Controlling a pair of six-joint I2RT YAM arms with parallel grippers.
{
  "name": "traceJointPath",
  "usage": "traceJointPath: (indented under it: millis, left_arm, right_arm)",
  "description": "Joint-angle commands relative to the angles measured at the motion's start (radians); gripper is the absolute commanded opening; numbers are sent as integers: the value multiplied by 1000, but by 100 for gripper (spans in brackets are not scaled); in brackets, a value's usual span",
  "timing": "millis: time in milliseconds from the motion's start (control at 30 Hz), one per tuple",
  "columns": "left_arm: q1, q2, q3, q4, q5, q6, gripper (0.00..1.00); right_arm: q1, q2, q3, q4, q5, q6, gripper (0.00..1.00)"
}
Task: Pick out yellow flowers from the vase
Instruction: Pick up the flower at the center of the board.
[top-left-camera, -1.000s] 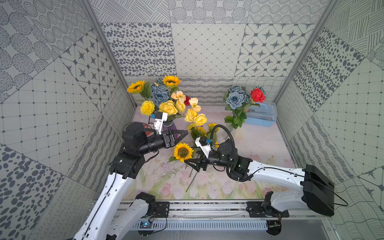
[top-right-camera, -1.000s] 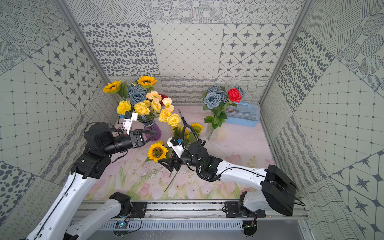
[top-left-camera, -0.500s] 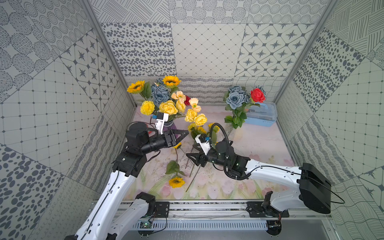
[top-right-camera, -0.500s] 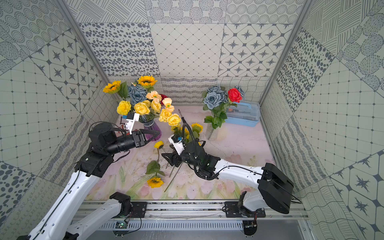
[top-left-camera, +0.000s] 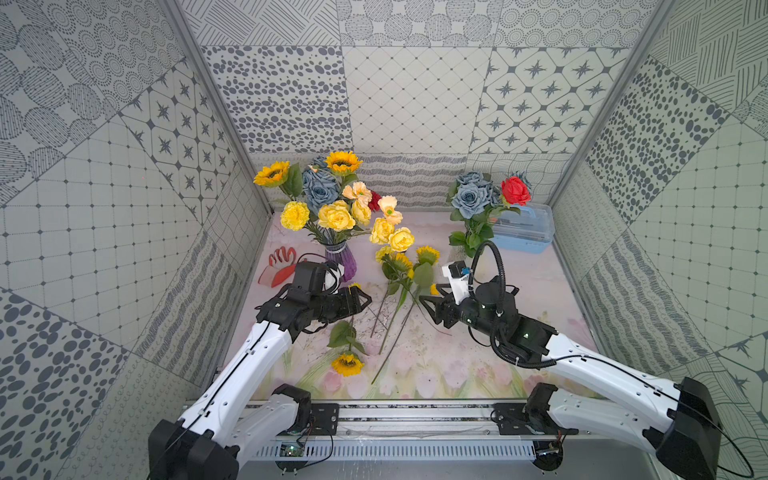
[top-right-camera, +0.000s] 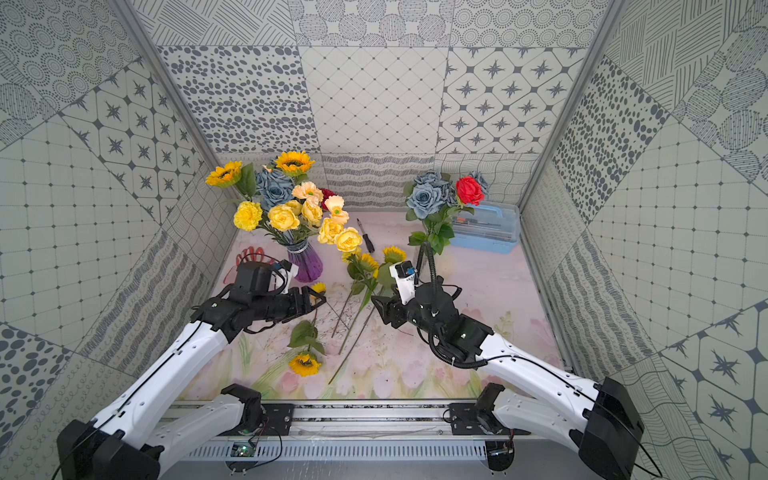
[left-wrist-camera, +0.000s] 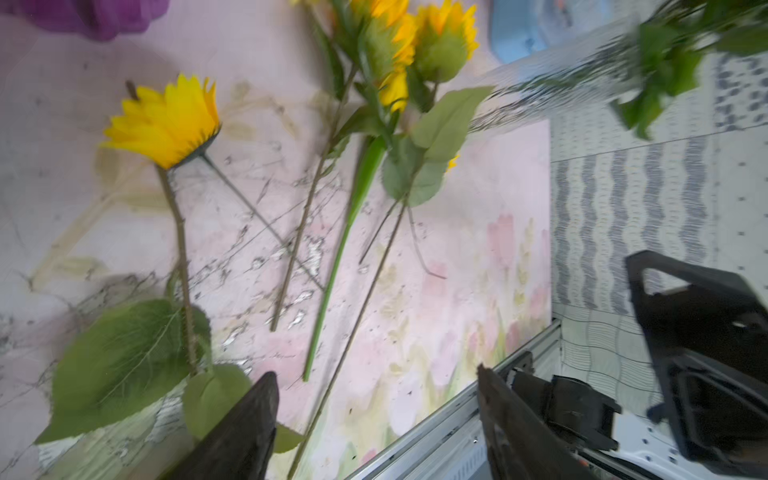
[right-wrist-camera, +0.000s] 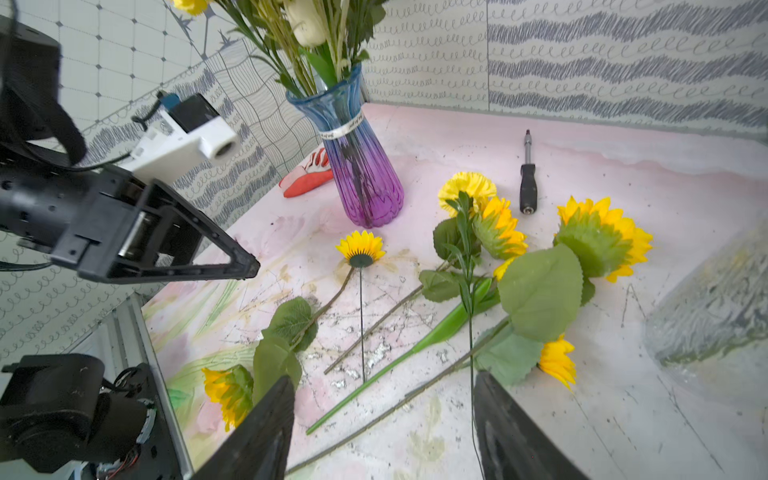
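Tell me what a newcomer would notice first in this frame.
The tall mixed bouquet in the purple vase at the back left catches the eye first. Next come the yellow flowers lying loose on the floral mat in the middle, with one sunflower nearest the front rail. The left gripper and right gripper hang open on either side of those stems, holding nothing.

Pink floral-print surface (top-left-camera: 478, 353), scuffed and flecked. Standing on it: a purple vase (top-left-camera: 346, 266) and, at the rear, a blue plastic box (top-left-camera: 525, 232). Lying flat: loose sunflowers (top-left-camera: 347, 365), a screwdriver (top-right-camera: 366, 241), and a red-and-white item (top-left-camera: 281, 272) beside the vase.
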Motion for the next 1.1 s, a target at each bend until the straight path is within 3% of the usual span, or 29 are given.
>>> traceJointPath:
  millis: [0, 233, 533, 800, 933, 1067]
  left_arm:
    - [-89, 62, -53, -150, -241, 35, 75]
    - [-191, 192, -75, -182, -369, -23, 75]
    - [-214, 314, -96, -121, -415, -44, 71]
    - [-215, 335, -120, -30, -362, -56, 40]
    - [-215, 302, -112, -60, -373, -52, 19]
    - [-215, 220, -110, -86, -363, -55, 15]
  right_arm:
    - [4, -19, -31, -61, -22, 53, 70]
    - [3, 5, -24, -72, -65, 60, 73]
    - [1, -9, -13, -100, -91, 40, 74]
    - [0, -29, -26, -104, -87, 40, 74]
    - [-4, -35, -27, -104, -84, 36, 74]
    - [-5, -30, -30, -95, -90, 34, 75]
